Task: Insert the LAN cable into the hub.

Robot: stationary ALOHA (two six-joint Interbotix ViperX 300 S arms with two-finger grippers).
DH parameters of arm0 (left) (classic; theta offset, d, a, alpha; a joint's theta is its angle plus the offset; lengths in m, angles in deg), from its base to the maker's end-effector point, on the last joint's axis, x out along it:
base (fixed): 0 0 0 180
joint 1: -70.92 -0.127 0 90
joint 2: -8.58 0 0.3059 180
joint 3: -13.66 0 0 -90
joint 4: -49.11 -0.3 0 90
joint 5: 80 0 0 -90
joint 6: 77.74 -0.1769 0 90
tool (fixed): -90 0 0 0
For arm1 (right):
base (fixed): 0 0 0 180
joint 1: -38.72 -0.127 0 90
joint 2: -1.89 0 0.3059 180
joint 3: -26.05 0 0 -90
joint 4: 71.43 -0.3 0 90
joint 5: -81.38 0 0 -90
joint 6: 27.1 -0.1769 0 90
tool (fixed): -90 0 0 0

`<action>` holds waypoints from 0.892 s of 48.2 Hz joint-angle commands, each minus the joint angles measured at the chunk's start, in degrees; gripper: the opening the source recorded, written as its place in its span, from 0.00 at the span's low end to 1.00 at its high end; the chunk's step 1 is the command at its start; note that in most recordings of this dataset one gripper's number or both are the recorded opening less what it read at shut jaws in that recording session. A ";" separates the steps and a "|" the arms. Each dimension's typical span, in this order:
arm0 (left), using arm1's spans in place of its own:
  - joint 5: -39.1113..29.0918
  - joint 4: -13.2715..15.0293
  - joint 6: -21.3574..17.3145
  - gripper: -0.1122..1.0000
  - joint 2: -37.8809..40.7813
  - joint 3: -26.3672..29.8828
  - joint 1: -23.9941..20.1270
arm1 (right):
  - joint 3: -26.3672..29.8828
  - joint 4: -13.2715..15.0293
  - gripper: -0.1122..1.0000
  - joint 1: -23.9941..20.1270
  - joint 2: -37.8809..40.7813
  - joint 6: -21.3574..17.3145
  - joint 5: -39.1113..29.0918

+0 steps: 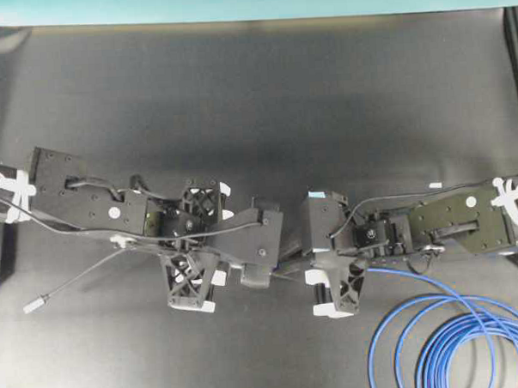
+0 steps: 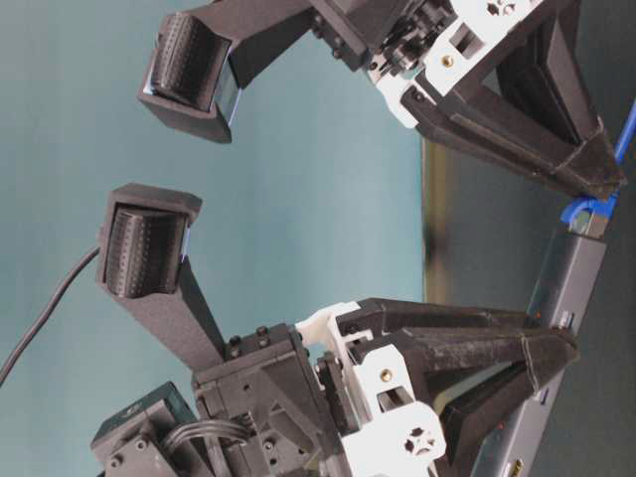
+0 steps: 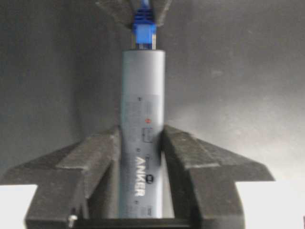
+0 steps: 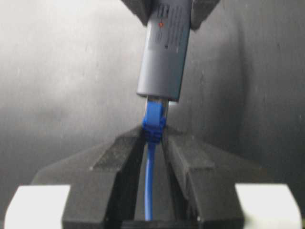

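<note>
The hub (image 3: 142, 138) is clamped lengthwise in the left gripper (image 3: 141, 157), held above mid-desk. LAN cable (image 4: 153, 125) plug is pinched by the nearly closed right gripper (image 4: 153, 143), tip at hub's end port; coils lie at desk's lower-right corner.

Hub (image 3: 142, 129): smooth matt grey casing, metallic in look, printed white lettering. LAN cable (image 4: 151, 176): glossy blue plastic jacket, moulded blue boot. Left gripper (image 3: 141, 148) and right gripper (image 4: 153, 143): matt black, grainy-surfaced fingers. Table (image 1: 263, 99): dull black, faintly textured.
</note>
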 commanded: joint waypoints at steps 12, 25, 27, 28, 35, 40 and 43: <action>3.43 -0.18 0.44 0.35 -2.99 -3.34 -0.62 | -1.14 0.09 0.21 0.35 -2.64 0.00 2.64; 7.47 -0.18 0.62 0.35 -2.46 -4.22 -1.14 | -1.58 0.09 0.37 0.53 -2.72 -0.26 3.34; 7.73 -0.18 0.70 0.35 -2.37 -4.48 -1.05 | -1.67 0.09 0.49 0.53 -2.81 -0.35 3.08; 7.73 -0.18 0.70 0.35 -2.29 -4.57 -1.14 | -1.67 -0.09 0.56 0.53 -2.81 -0.44 2.90; 7.47 -0.18 0.44 0.35 -2.20 -5.63 -1.41 | -2.46 -0.18 0.86 -0.26 -3.34 -0.44 2.64; 7.38 -0.09 0.79 0.36 -2.29 -7.03 -2.02 | -3.96 -0.26 0.84 -0.35 -4.31 -0.53 2.64; 7.47 -0.18 0.88 0.36 -2.37 -7.91 -2.20 | -5.36 -0.62 0.84 -0.18 -5.54 -0.53 2.64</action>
